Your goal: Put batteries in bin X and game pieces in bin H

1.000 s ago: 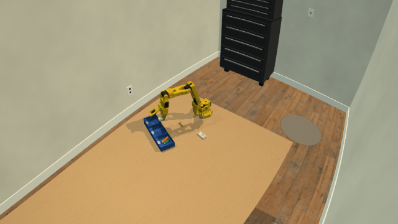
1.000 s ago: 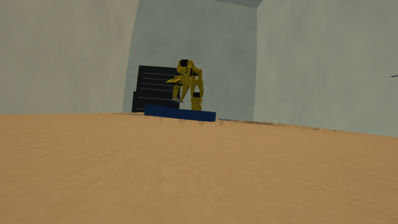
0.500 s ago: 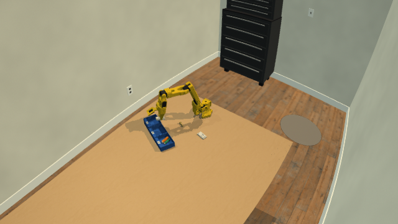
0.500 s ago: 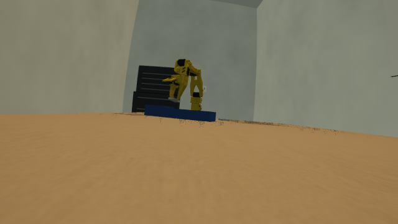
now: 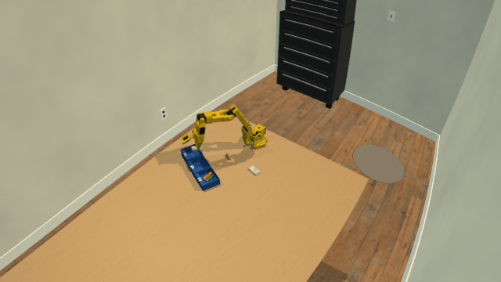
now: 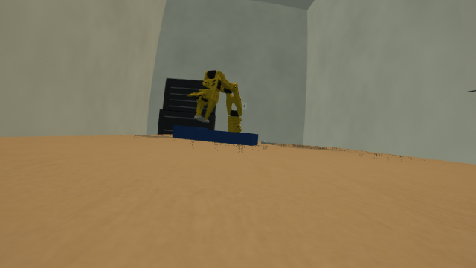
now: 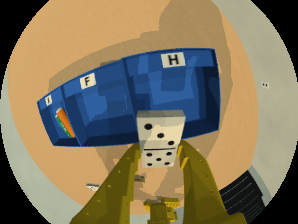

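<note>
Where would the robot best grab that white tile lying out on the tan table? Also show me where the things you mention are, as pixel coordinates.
Probably by its two long edges, coming from above: the tile [image 5: 254, 170] [image 7: 92, 187] lies flat and looks oblong, so its narrower width should fit between the fingers.

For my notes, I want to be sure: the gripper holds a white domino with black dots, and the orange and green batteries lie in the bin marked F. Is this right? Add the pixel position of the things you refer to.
Not quite: the wrist view shows the orange and green batteries [image 5: 208, 176] [image 7: 65, 123] in the end bin beyond F, not in F. The gripper [image 7: 159, 155] does hold a white domino [image 7: 161, 131] with black dots.
</note>
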You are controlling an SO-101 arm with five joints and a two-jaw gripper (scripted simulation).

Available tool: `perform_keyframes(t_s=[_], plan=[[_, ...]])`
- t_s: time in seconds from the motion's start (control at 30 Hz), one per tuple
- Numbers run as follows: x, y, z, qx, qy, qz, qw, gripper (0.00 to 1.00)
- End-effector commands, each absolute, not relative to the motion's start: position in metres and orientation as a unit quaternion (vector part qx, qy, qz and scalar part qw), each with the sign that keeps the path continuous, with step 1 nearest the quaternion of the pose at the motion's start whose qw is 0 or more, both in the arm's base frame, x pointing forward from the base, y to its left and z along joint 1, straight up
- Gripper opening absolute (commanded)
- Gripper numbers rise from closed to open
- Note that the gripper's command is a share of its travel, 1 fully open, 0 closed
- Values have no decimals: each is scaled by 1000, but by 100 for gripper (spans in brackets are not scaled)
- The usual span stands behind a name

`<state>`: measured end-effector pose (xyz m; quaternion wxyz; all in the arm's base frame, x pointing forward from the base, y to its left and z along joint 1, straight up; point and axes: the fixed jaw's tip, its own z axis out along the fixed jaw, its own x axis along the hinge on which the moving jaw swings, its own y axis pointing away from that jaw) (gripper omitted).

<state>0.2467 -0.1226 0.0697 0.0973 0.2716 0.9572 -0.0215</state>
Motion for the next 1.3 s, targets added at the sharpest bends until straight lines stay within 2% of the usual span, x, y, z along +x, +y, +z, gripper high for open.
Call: perform_keyframes(t_s=[0.0, 1.03, 1.07, 1.27], plan=[[254, -136, 82, 275, 953, -31, 127, 0], [257, -149, 81, 281, 949, -37, 138, 0], [258, -157, 92, 282, 944, -48, 165, 0], [258, -157, 92, 282, 944, -48, 165, 0]])
